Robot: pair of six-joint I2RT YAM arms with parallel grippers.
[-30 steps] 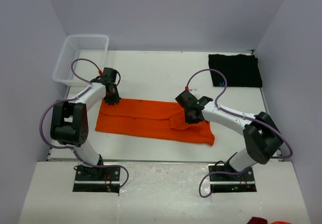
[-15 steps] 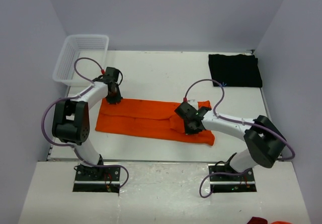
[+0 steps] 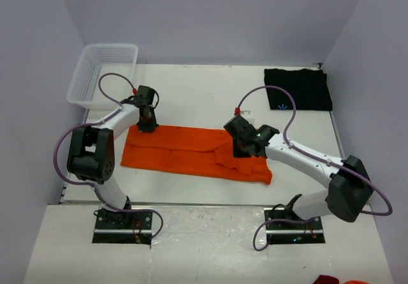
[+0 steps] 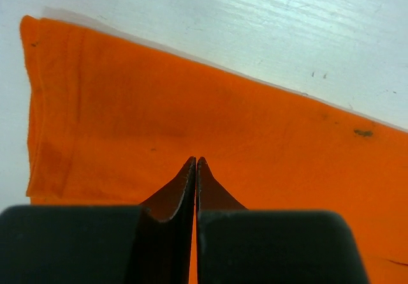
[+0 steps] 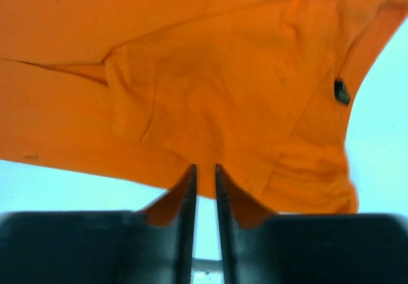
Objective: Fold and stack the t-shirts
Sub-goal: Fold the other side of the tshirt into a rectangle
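Orange shirt (image 3: 191,151) flat on counter (image 3: 191,92), right end rumpled. Left tool (image 4: 194,164) pressed together by far-left edge; right tool (image 5: 204,169) slightly apart over rumpled end. Black shirt (image 3: 298,89) well apart.

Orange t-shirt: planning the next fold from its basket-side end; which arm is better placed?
Left arm: jaws shut at the orange t-shirt's far corner there; the right arm's jaws, slightly apart, are over the other end.

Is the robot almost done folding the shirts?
About halfway. Done: the black shirt lies folded in the far right corner. In hand: the orange shirt is a long strip; the left gripper is shut at its left end, the right gripper slightly open over its right end. Left: fold it smaller and stack both.
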